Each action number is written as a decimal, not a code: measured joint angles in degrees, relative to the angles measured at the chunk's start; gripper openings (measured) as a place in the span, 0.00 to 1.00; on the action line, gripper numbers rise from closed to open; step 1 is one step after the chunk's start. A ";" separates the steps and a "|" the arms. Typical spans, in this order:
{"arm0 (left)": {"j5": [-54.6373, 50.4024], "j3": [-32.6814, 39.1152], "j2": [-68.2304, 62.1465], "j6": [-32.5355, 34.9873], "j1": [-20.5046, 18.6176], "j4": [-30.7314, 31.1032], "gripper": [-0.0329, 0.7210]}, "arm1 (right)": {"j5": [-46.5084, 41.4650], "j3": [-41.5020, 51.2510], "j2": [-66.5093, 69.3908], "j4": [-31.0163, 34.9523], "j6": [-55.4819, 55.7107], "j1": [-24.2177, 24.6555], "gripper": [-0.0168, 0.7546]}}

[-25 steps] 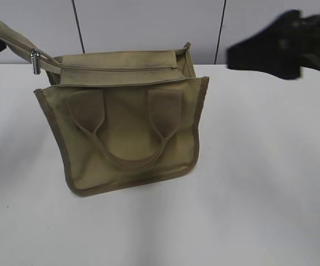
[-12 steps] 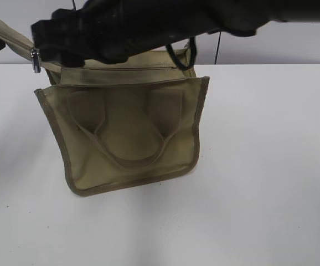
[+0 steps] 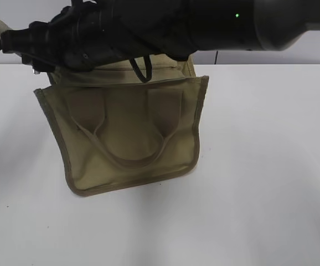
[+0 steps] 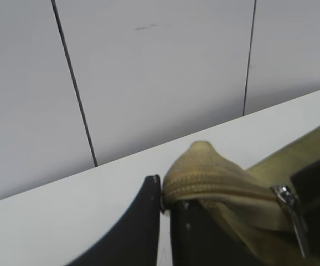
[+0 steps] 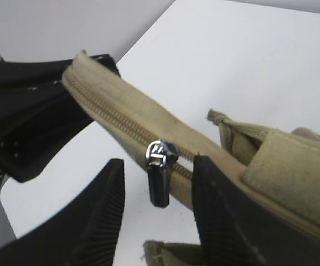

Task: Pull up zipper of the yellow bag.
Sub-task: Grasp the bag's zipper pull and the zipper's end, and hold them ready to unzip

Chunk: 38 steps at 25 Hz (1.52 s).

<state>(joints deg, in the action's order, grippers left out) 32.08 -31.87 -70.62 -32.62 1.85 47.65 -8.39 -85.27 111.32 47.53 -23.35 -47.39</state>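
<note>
Khaki-yellow canvas, the yellow bag [image 3: 127, 138] is standing near the tabletop's far left edge, the left gripper [image 4: 165, 221] pinching its zipper [image 5: 121, 124] tail taut. The right gripper [image 5: 157, 208] is hanging half open around the silver pull [image 5: 160, 174], untouched. Next it likely needs closing on that pull, then drawing along the zip line.

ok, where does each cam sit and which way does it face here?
Exterior: in front of the table, slanting down at the bag; the right arm crosses over its top.
Left wrist: low behind the left gripper, facing the wall; fingers clamp the zipper end.
Right wrist: above the right gripper, looking down; open fingers straddle the pull.
Shared: both wrist views show the pull and zipper.
</note>
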 joint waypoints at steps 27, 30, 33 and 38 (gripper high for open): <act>1.31 0.00 0.00 -1.53 0.00 0.99 0.05 | 5.16 0.00 2.90 0.32 5.91 -1.71 0.36; 1.31 0.00 0.16 -2.82 0.00 1.72 0.05 | 5.40 0.00 3.01 0.34 5.91 -1.12 0.24; 1.31 0.00 0.42 -3.12 0.00 2.19 0.05 | 5.40 0.00 3.01 0.39 5.91 -0.54 0.15; 1.31 0.00 0.61 -3.16 0.00 2.17 0.05 | 4.51 0.00 3.01 0.39 5.91 0.07 0.00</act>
<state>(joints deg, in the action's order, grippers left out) 33.40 -31.87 -70.01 -35.78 1.85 49.82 -3.88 -85.27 114.33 47.91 -17.44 -47.32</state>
